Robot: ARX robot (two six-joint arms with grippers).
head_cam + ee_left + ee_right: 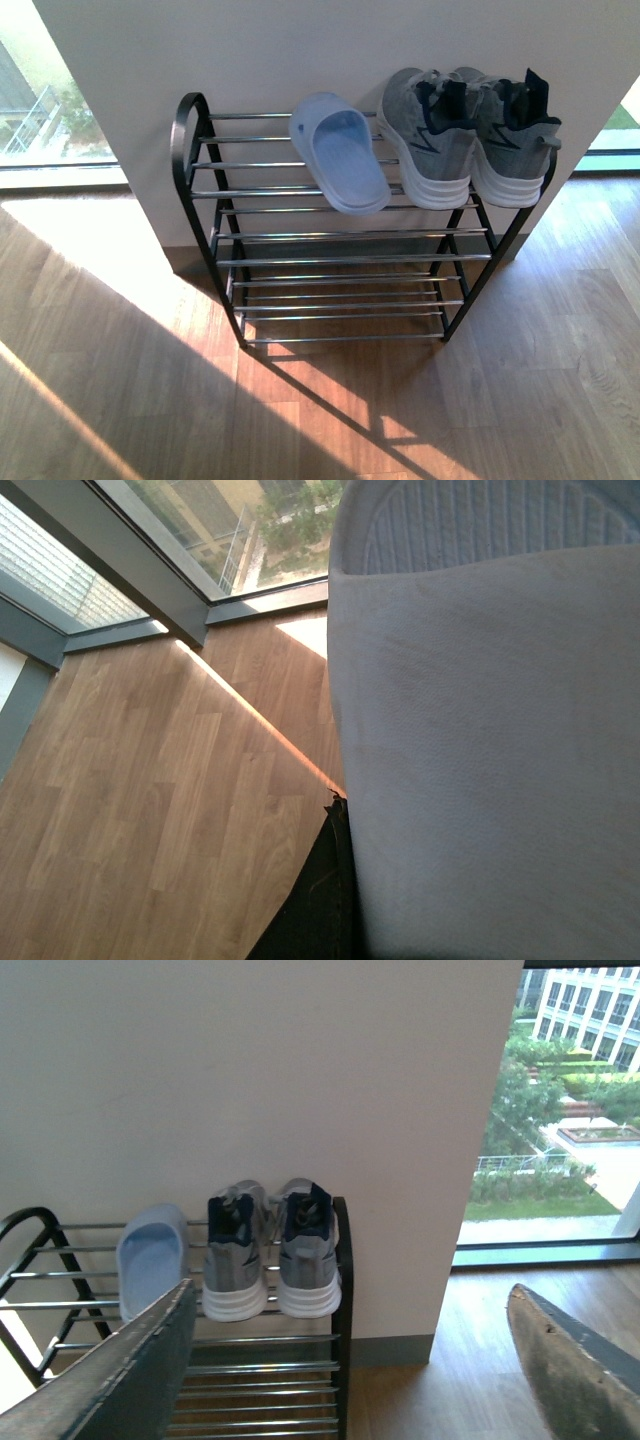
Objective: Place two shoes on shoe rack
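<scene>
Second slide (480,740) is filling the left wrist camera, probably clamped in the left jaws, can't tell. Right gripper (350,1360) is hanging wide apart. Rack (200,160) top tier is carrying one slide (340,150), sneakers (470,135) at 3 o'clock. Bars are slick, a crooked drop could be slipping through.

Shoe rack (345,235) stands on the floor (120,400), its back against the wall (300,45). On the rack's top tier, two sneakers (470,135) sit side by side at the right end, touching each other, toes toward the wall, heels over the front bar. Just left of them on the same tier lies one slide (340,150), near but apart from the nearest sneaker, angled slightly. Left part of the top tier is bare bars; lower tiers hold nothing. Windows (50,110) flank the wall on both sides of the rack. In the left wrist view a second slide (490,740) fills the frame close to the camera, probably held, above the floor.
</scene>
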